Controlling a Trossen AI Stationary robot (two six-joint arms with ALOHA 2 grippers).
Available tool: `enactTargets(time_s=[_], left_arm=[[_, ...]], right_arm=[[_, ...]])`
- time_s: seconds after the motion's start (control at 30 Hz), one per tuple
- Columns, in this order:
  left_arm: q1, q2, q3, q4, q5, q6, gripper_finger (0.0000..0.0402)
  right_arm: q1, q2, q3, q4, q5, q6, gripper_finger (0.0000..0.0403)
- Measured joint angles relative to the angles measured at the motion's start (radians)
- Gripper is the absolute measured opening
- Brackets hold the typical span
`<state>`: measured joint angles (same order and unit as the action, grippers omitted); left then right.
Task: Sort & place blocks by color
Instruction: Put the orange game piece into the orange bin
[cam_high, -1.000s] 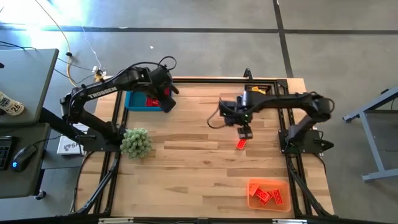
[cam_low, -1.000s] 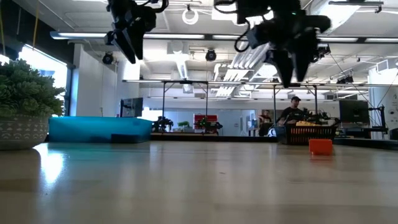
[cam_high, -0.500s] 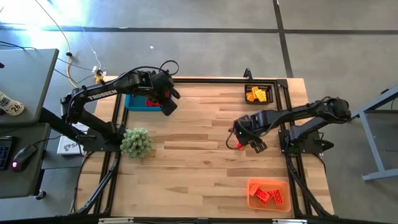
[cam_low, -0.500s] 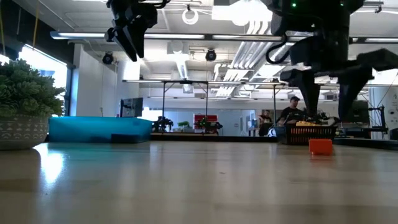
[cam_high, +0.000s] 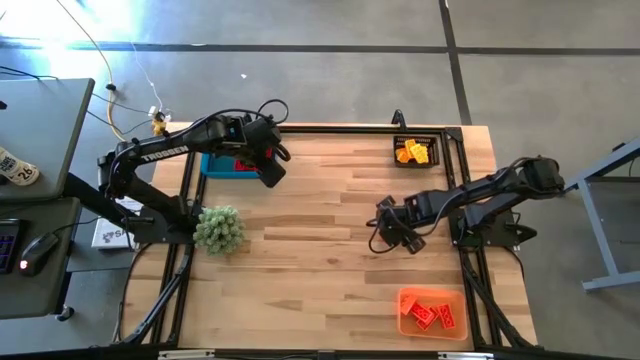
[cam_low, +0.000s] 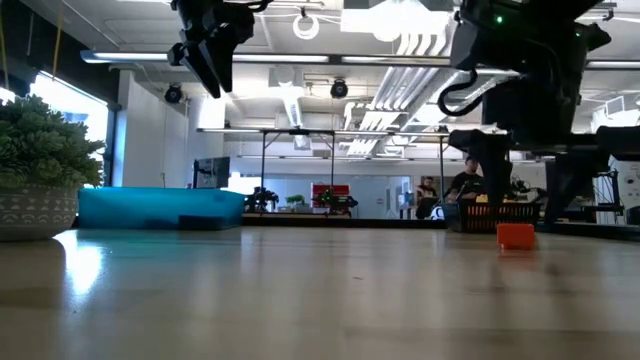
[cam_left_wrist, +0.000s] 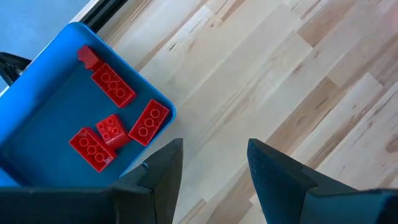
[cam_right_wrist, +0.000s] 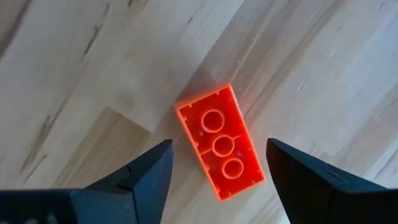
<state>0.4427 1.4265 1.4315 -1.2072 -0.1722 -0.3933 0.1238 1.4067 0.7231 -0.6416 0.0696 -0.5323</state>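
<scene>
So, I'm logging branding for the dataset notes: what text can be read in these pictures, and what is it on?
"TROSSEN": white letters on the dark left arm, high view.
White paper sheet beside the table's left edge: dark print, too blurred to read.
"26": dark print on the white object on the desk at far left, high view.
Nothing else legible.

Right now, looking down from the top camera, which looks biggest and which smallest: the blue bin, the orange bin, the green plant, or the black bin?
1. Orange bin
2. Green plant
3. Black bin

The blue bin can't be ranked: the left arm covers much of it.
</scene>
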Motion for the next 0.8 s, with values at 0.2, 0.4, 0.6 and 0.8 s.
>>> enactTargets(time_s=[0.2,0.4,0.6,0.8], left_arm=[[0.000,0.000,0.000,0.000,-0.001,-0.001,0.0167],[0.000,0.000,0.000,0.000,-0.002,-0.001,0.0167],[0.000,0.000,0.000,0.000,-0.001,0.001,0.0167],[0.000,0.000,0.000,0.000,0.000,0.021,0.0167]], right_arm=[[0.000,0.001,-0.053,0.119,0.012,-0.001,0.0245],[-0.001,0.025,-0.069,0.119,0.000,0.000,0.0214],[0.000,0.052,-0.064,0.123,-0.002,0.101,0.0122],[0.000,0.054,-0.022,0.118,-0.139,0.278,0.0126]])
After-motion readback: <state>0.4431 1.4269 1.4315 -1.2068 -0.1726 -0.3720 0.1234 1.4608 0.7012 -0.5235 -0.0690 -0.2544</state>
